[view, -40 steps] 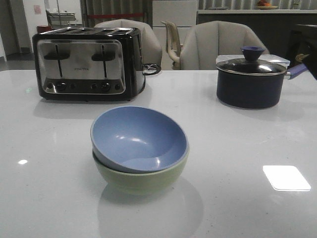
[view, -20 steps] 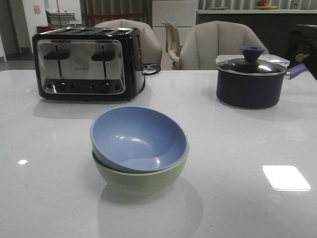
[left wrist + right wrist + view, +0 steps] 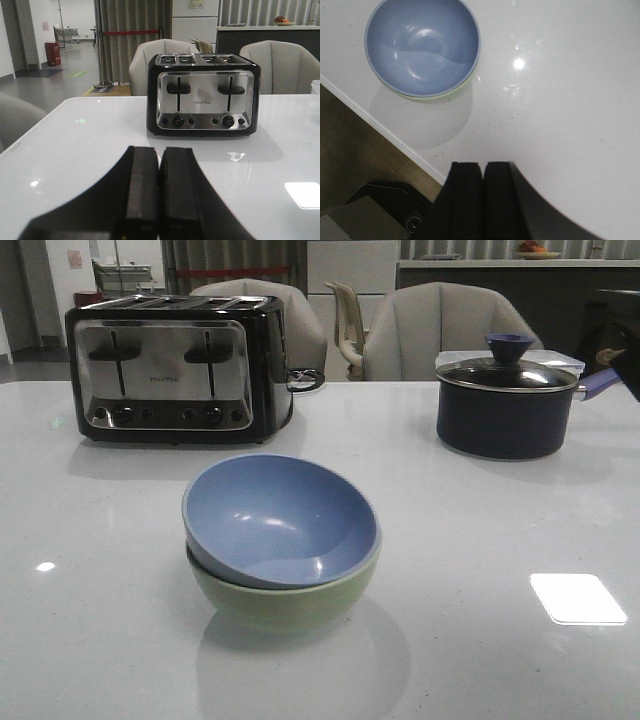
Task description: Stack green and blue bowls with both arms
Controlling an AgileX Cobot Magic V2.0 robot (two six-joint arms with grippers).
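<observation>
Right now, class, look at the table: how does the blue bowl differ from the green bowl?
The blue bowl is dusty blue; the green bowl is pale sage. The blue bowl sits on top, nested inside the green one, which rests on the table. The blue bowl tilts and shows its whole inside; the green bowl shows only its outer wall. Both are round, glossy and look alike in size.

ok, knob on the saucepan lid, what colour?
Dark blue knob on the lidded saucepan, matching its bluish handle. Shows best in the front view.

Bkgd: grey chairs [image 3: 440, 330] behind white table [image 3: 100, 640]; curtains [image 3: 132, 30]; grey floor [image 3: 55, 82]; red bin [image 3: 51, 53] by wall.
</observation>
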